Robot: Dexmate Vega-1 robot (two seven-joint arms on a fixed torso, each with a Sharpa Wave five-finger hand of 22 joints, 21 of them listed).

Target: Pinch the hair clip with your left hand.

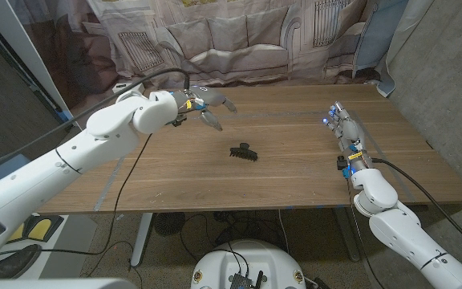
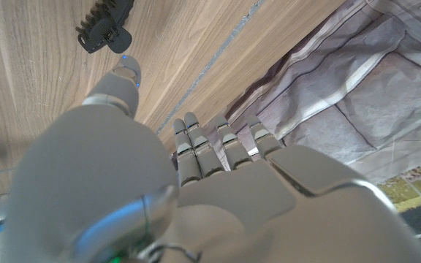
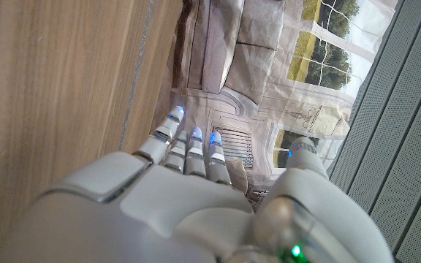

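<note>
Head view: my left hand (image 1: 201,105) hangs above the wooden table (image 1: 295,172) with its fingers spread and nothing in them, the tips pointing toward the table's middle. The black hair clip (image 1: 244,152) lies on the bare wood beyond my fingertips and nearer the table's front edge, apart from the hand, not touched by anything.

In the left wrist view I look along the palm of that same hand (image 2: 196,183): the fingers (image 2: 207,150) reach out side by side over the wood, the thumb stands off on its own, and the clip (image 2: 104,25) sits just past the thumb's tip (a small gap of table shows between them).

My right hand (image 1: 342,128) is well away from the clip, above the table by its right side, fingers straight and together, holding nothing. From the right wrist view the hand (image 3: 188,190) shows those extended fingers (image 3: 188,150) beside the wood, with a printed backdrop beyond them.
</note>
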